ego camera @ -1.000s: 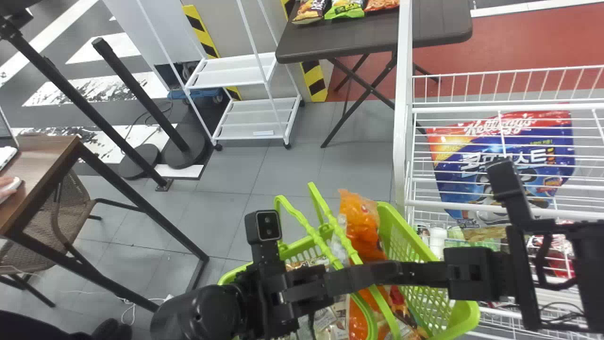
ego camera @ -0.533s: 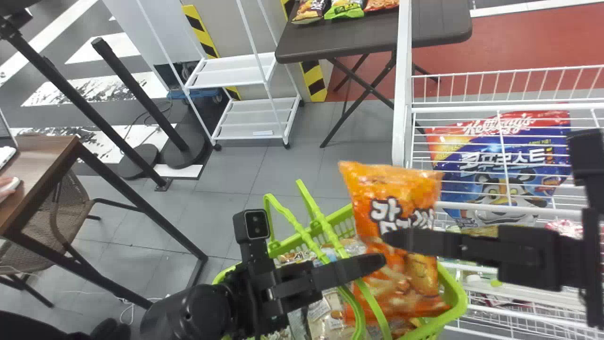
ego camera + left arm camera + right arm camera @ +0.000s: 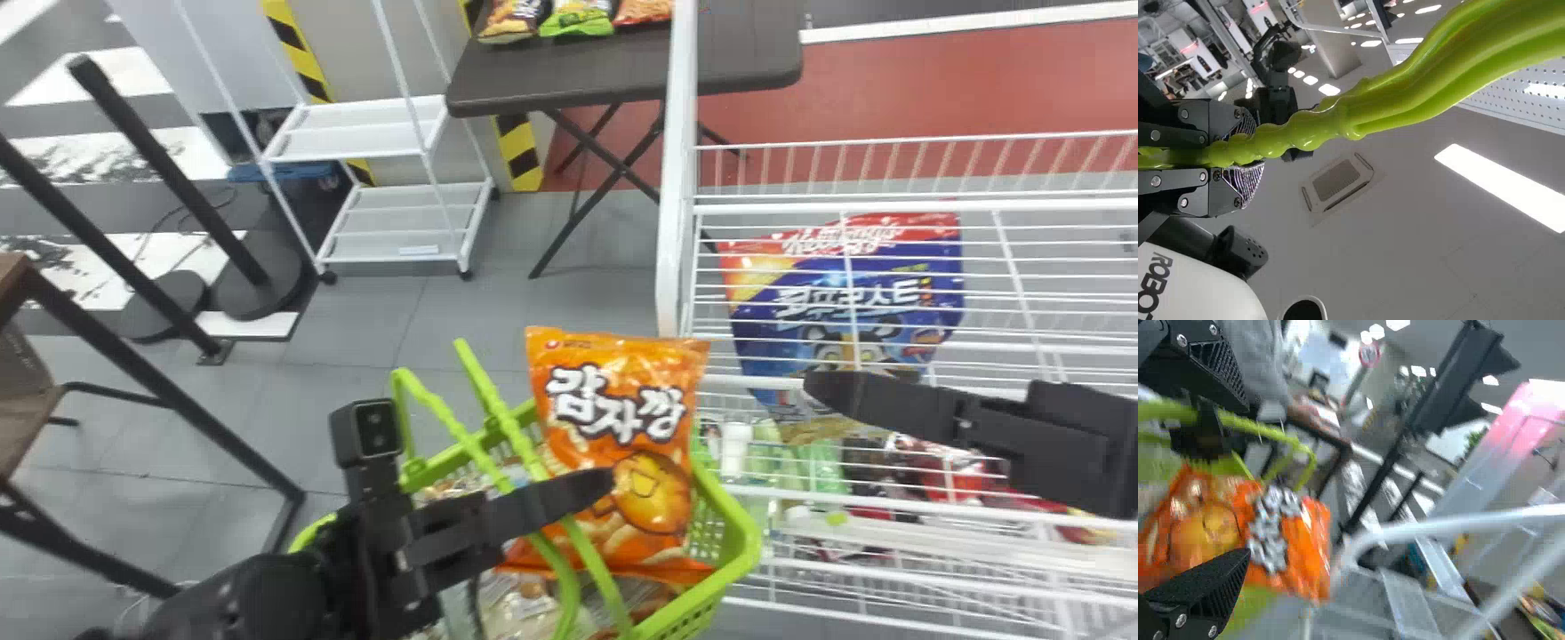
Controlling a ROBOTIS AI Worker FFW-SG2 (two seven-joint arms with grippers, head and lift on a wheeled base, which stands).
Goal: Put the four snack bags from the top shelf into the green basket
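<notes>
The green basket point(image 3: 738, 533) sits at the lower middle of the head view, beside the white rack. An orange snack bag point(image 3: 622, 409) leans up in it, its top above the rim, with several packs point(image 3: 524, 604) under it. My left gripper point(image 3: 605, 484) is at the basket handles, in front of the bag; in the left wrist view the left gripper point(image 3: 1248, 150) is shut on a green handle. My right gripper point(image 3: 818, 389) is over the rack, right of the bag. Seen from its wrist, the right gripper point(image 3: 1241, 480) has its fingers wide apart, the orange bag point(image 3: 1281, 533) beyond them.
The white wire rack point(image 3: 676, 178) fills the right side, with a blue cereal bag point(image 3: 836, 293) and other goods seen through its wires. Farther back stand a dark folding table point(image 3: 569, 80) holding snack bags point(image 3: 578, 16) and a white cart point(image 3: 391, 213).
The right gripper has moved off the orange bag and away to the right. The bag now shows its front flat and more fully. The head view has swung right, shifting the scene left.
</notes>
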